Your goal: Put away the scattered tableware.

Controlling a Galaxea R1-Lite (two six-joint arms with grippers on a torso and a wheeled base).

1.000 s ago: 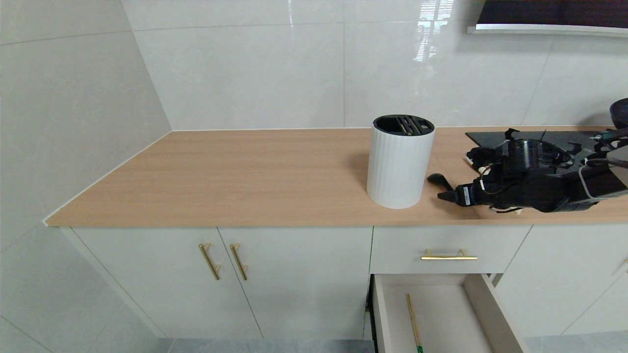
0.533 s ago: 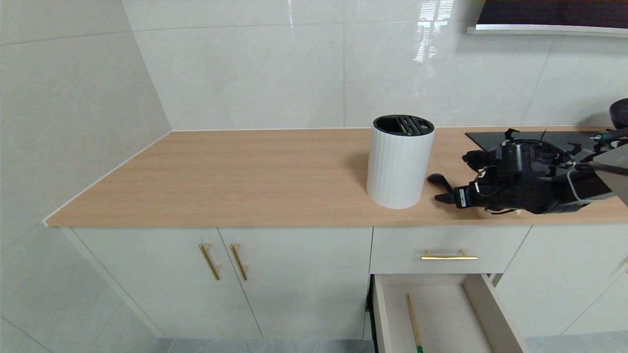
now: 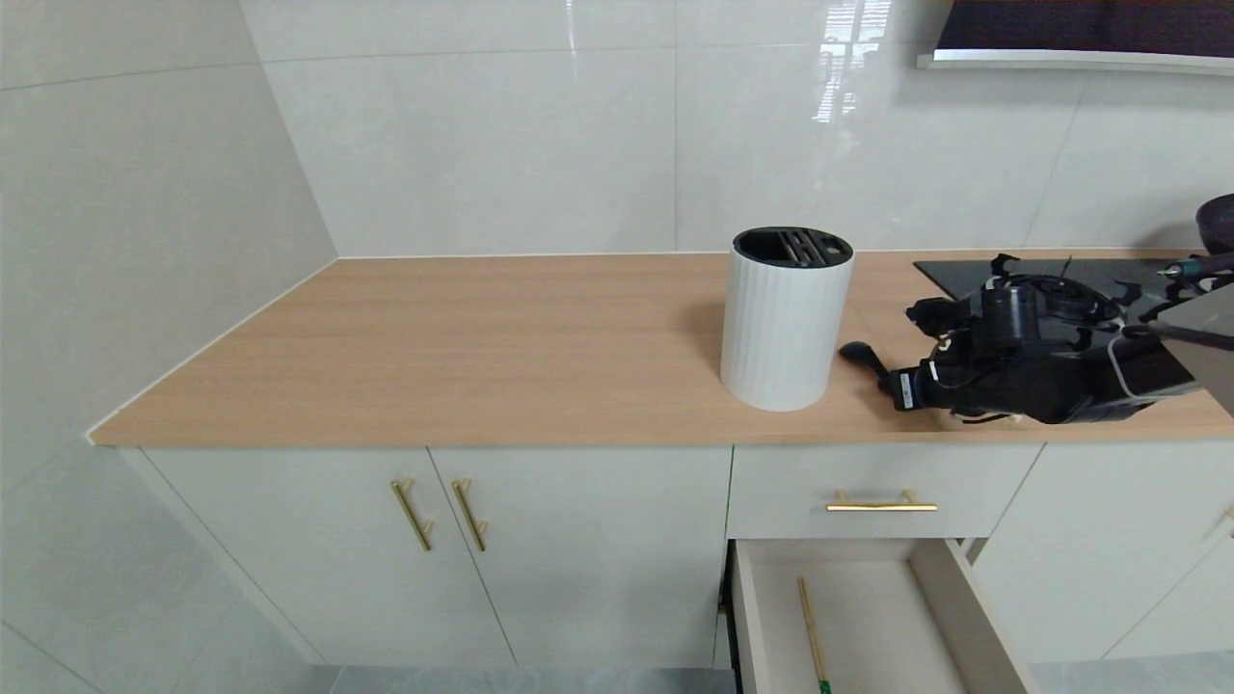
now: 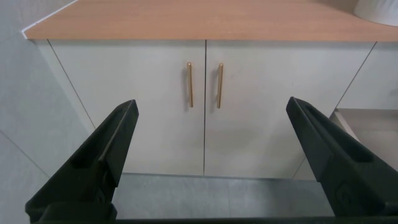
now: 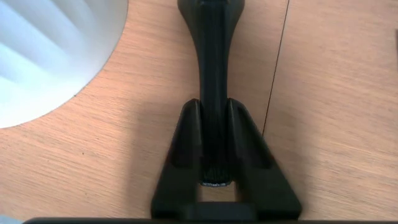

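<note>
A black-handled utensil [image 3: 861, 356] lies on the wooden counter just right of a white ribbed holder [image 3: 786, 328] with a black slotted top. My right gripper [image 3: 892, 384] sits low on the counter, shut on the utensil's handle. In the right wrist view the black handle [image 5: 211, 56] runs between the two fingers [image 5: 185, 137] of the right gripper [image 5: 213, 134], which press on both its sides, with the holder [image 5: 50, 50] close beside. The utensil's working end is hidden. My left gripper [image 4: 214, 162] hangs open in front of the cabinet doors [image 4: 155, 106], holding nothing.
A black cooktop [image 3: 1080, 275] with a burner lies behind the right arm. Below the counter a drawer [image 3: 940, 588] stands pulled out with a chopstick [image 3: 813, 631] inside. A shut drawer with a gold handle [image 3: 882, 503] is above it. Counter left of the holder is bare.
The right arm lowered slightly, and its open fingers have now closed on the utensil's handle. The holder and drawer have not moved.
</note>
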